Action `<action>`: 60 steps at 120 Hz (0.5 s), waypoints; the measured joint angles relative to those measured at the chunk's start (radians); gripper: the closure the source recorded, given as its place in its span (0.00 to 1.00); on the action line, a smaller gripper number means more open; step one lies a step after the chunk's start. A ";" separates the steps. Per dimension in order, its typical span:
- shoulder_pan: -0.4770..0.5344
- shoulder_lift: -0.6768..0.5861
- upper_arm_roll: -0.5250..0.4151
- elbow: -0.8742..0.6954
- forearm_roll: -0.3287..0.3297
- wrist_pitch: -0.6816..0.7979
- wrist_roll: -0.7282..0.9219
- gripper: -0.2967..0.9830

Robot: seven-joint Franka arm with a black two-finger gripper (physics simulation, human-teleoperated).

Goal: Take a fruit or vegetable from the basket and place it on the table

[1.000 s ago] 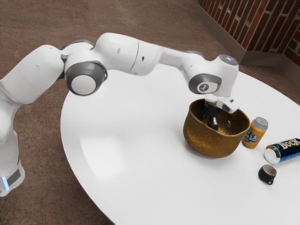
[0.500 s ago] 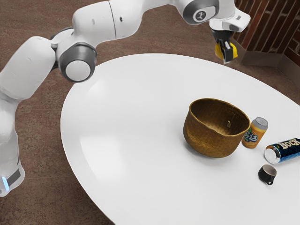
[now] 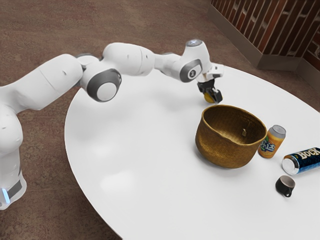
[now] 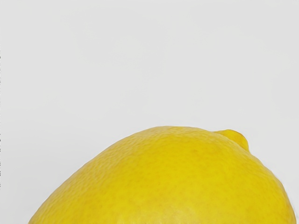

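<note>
Behind the basket in the exterior view, my gripper [image 3: 213, 97] points down, shut on a yellow lemon [image 3: 208, 97]. The black fingers partly cover the fruit. In the wrist view the lemon [image 4: 173, 182] looms large at the lower edge, its nub showing, against the white tabletop [image 4: 117, 60]. The lemon is low over the table; whether it touches the surface I cannot tell. The brown basket [image 3: 222, 147] stands upright on the white round table [image 3: 145, 150]. Its inner floor is partly hidden by the near wall.
An orange can [image 3: 270, 143] stands close beside the basket, toward the exterior view's right. Farther right a dark blue can [image 3: 305, 160] lies on its side, with a small black cup [image 3: 285, 186] near it. A brick wall [image 3: 270, 25] rises beyond the table.
First my gripper rose out of the basket with the lemon; since then it has come down toward the table behind the basket, moving to the exterior view's left. The basket has not moved.
</note>
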 joint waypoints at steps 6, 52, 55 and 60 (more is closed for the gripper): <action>0.008 0.002 -0.012 -0.004 -0.018 0.010 0.000 0.43; -0.047 -0.269 -0.025 -0.002 0.100 -0.323 0.004 0.26; -0.061 -0.330 -0.027 -0.001 0.111 -0.414 0.000 0.26; -0.081 -0.394 -0.029 -0.001 0.126 -0.551 -0.007 0.26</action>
